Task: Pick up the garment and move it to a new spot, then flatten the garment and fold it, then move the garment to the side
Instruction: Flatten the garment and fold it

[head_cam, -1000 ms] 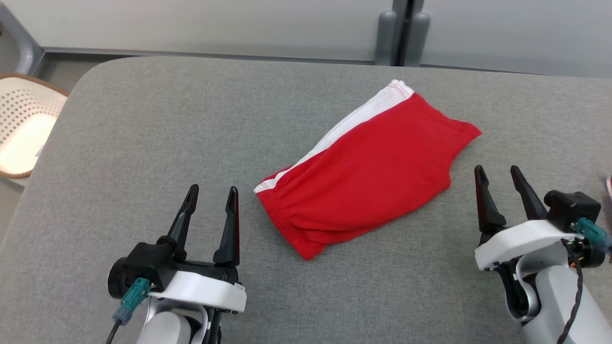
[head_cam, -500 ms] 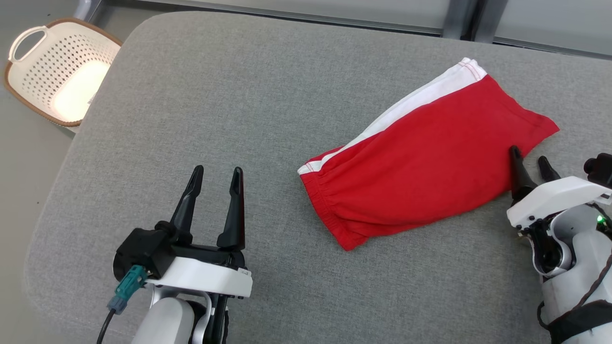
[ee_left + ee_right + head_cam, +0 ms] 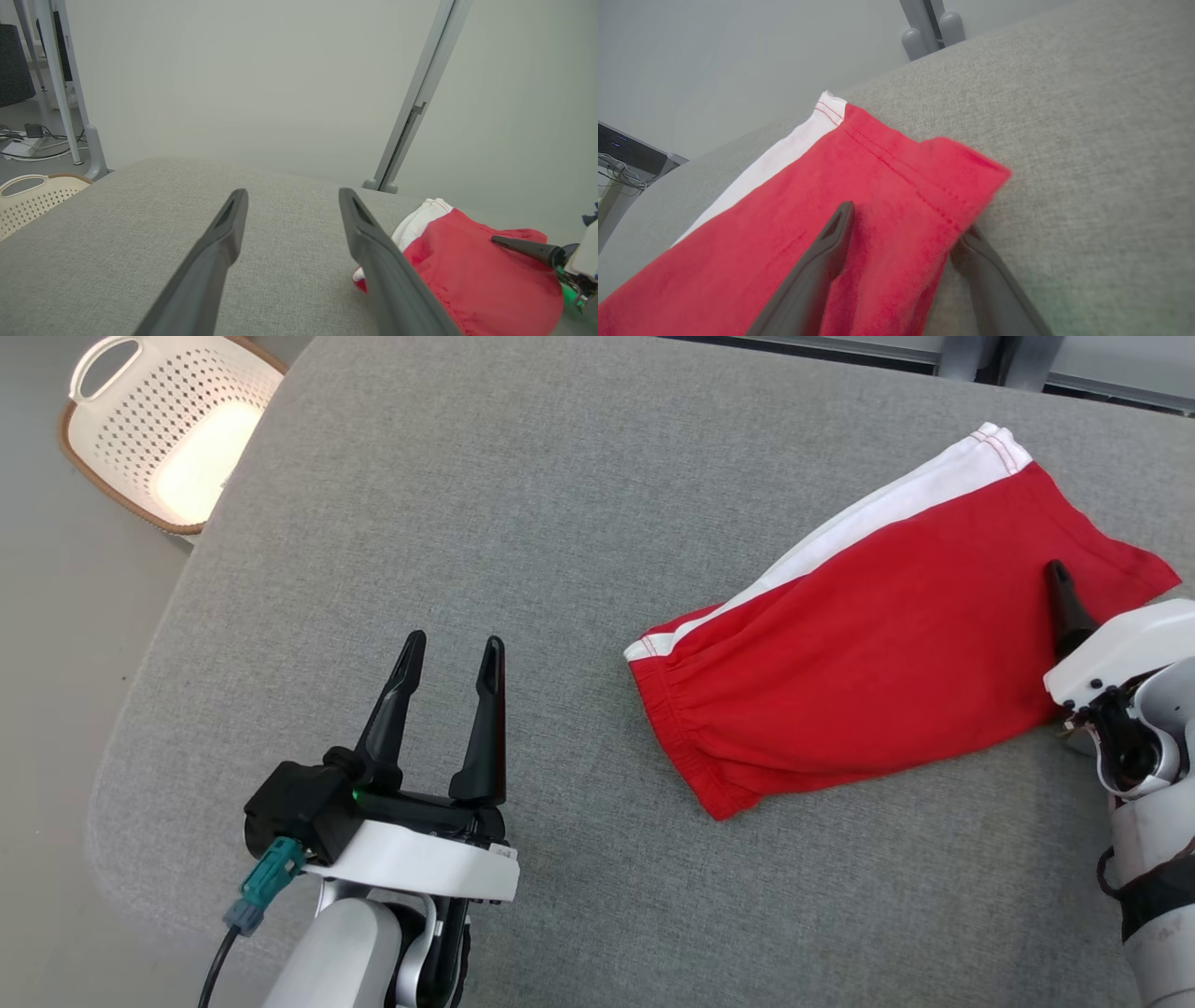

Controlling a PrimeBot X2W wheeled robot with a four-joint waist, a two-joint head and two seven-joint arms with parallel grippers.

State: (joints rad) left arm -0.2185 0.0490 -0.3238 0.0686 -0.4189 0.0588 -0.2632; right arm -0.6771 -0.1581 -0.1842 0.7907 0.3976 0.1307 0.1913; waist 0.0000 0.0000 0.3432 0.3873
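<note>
One pair red shorts (image 3: 878,663) on grey fabric surface (image 3: 467,476); right gripper (image 3: 906,219), jaws apart, astride hem; left gripper (image 3: 455,639), jaws apart, nearby.

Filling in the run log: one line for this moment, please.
step: pick-up, not yet gripped | left gripper: open, apart from shorts | right gripper: open, straddling shorts' edge | shorts: lying on table

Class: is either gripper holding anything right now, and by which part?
Nothing is held yet. The right gripper stands open, its fingers straddling a hem corner of the red shorts. The left gripper is open, apart from them.
</note>
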